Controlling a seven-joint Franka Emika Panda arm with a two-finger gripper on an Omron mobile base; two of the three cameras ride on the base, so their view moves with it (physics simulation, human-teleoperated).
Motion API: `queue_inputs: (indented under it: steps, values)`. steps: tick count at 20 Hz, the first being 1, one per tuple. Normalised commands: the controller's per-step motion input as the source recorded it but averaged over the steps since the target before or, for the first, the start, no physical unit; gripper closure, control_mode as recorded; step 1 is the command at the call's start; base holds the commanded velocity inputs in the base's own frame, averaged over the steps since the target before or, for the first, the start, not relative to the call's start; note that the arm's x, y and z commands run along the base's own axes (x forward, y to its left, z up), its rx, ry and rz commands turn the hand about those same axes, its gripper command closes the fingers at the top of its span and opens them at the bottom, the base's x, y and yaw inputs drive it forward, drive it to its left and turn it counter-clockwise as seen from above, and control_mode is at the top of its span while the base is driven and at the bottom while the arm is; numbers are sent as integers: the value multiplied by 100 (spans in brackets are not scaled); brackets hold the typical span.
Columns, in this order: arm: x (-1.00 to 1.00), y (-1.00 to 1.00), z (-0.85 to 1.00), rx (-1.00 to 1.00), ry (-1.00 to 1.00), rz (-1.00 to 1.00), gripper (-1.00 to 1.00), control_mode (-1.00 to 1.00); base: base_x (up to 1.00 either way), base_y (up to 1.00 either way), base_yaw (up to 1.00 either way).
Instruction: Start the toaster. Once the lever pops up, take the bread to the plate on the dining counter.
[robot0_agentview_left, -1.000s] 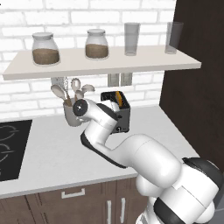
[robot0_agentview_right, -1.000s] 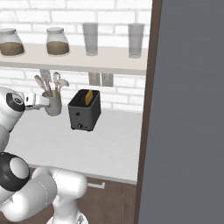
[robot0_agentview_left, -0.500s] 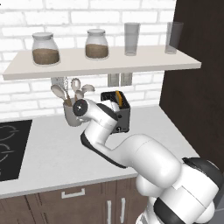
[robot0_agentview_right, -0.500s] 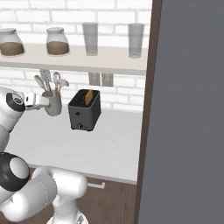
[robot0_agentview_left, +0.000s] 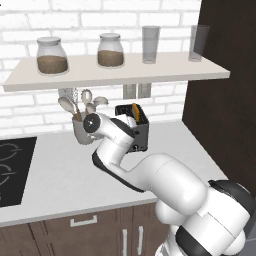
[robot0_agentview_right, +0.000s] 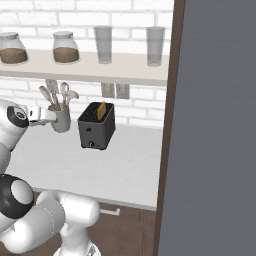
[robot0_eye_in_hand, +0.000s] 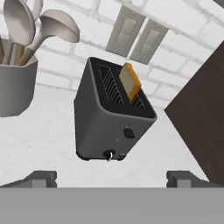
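Fingers (robot0_eye_in_hand: 112, 179) spread wide, nothing between them; the two dark tips sit at the lower left and lower right of the hand view. The toaster (robot0_eye_in_hand: 111, 118) stands upright on the white table (robot0_eye_in_hand: 39, 140), ahead of the fingers and between the two tips in line, well apart from them, untouched. One bread (robot0_eye_in_hand: 130, 81) slice stands on edge in the slot nearer the dark wall panel (robot0_eye_in_hand: 201, 118), its top poking above the slot.

Counts:
- 1 toaster, 2 slots
- 1 bread slice
- 1 grey utensil cup (robot0_eye_in_hand: 15, 85) with spoons, just beside the toaster
- 2 wall switch plates (robot0_eye_in_hand: 138, 37) behind the toaster
- shelf (robot0_agentview_left: 115, 72) above: 2 jars (robot0_agentview_left: 51, 55), 2 glasses (robot0_agentview_left: 151, 44)
- 1 black hob (robot0_agentview_left: 12, 170) at the table's far left
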Motion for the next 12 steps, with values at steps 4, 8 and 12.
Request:
queue_inputs:
  steps: [4, 8, 12]
  values:
    - [0, 0, 0, 0, 0, 0, -100, -100, 0, 0, 0]
    - [0, 0, 0, 0, 0, 0, -100, -100, 0, 0, 0]
    - [0, 0, 0, 0, 0, 0, -100, -100, 0, 0, 0]
